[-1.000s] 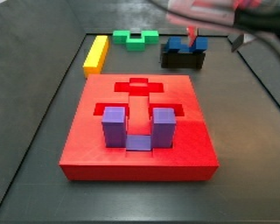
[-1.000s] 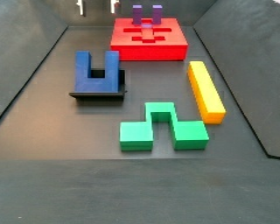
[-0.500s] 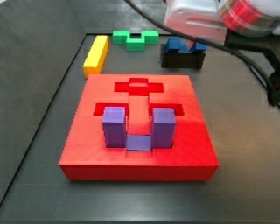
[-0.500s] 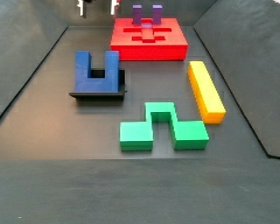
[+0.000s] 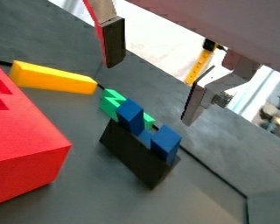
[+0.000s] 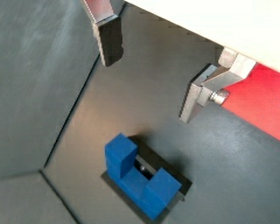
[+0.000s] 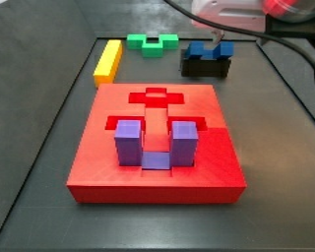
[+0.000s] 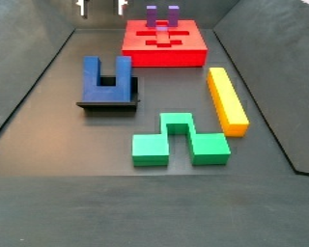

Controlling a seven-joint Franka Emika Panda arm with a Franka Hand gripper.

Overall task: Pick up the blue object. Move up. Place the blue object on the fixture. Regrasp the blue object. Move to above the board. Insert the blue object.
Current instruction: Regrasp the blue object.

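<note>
1. Progress, judged from how things lie: the blue object (image 8: 107, 77) rests on the fixture (image 8: 109, 101), so the pick and the placing look done; the regrasp, the move above the board (image 7: 157, 148) and the insertion are left
2. The gripper (image 6: 149, 74) hangs above the blue object (image 6: 139, 176) in both wrist views, its two silver fingers (image 5: 112, 37) spread wide with nothing between them, so it is released and clear of the piece
3. In a wrist view the blue object (image 5: 147, 128) sits prongs-up in the dark fixture (image 5: 136, 156), with the green block (image 5: 112, 102) just behind it and the yellow bar (image 5: 55, 78) further along
4. The board (image 8: 164, 45) stands well apart from the fixture; a purple piece (image 7: 151, 143) already fills one recess, and the cross-shaped recess (image 7: 155, 96) is open
5. In a side view the gripper (image 7: 222, 39) shows above the fixture (image 7: 207, 66), near the far edge
6. No brand, label or writing can be read on any piece or on the rig
</note>
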